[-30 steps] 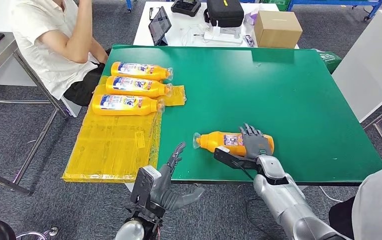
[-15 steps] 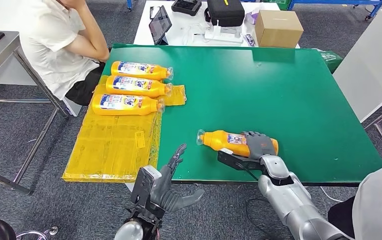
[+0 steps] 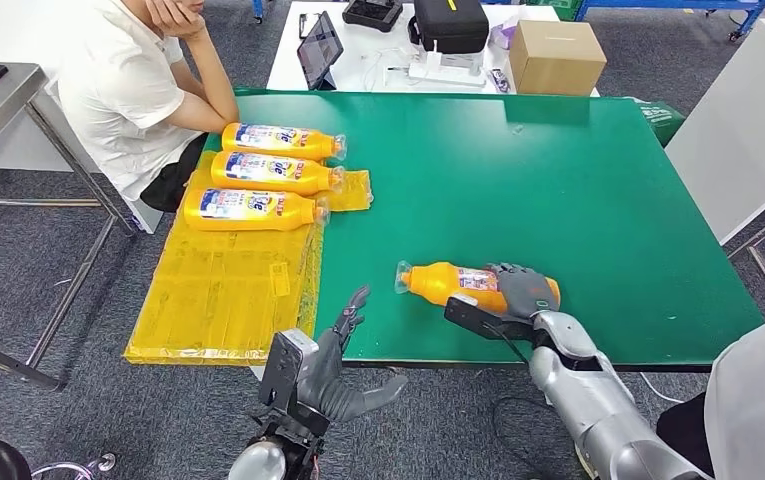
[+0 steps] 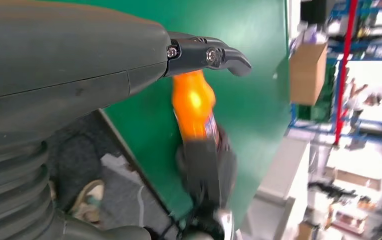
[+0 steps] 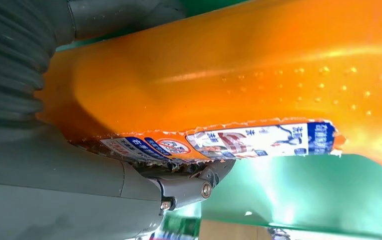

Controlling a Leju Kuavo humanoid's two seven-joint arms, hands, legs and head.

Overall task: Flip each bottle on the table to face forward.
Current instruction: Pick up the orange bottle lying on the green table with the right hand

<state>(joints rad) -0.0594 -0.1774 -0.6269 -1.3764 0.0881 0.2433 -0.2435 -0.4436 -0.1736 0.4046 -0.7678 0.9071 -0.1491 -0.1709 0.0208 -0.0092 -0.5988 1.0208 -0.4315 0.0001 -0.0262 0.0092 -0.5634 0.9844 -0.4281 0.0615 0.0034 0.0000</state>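
The right hand [image 3: 521, 290] lies over the base end of an orange bottle [image 3: 448, 282], its fingers curled around it, and hides that end; the right wrist view shows only part of the torn label. The bottle lies on its side near the front edge of the green table [image 3: 558, 180], clear cap pointing toward the robot's left. The left hand [image 3: 343, 375] hovers above table height, in front of the table edge, fingers spread, holding nothing. Three more orange bottles [image 3: 258, 172] lie side by side on a yellow mat [image 3: 228, 290], near a seated person [image 3: 128, 90]. A cardboard box [image 3: 555, 57] sits on a white table beyond.
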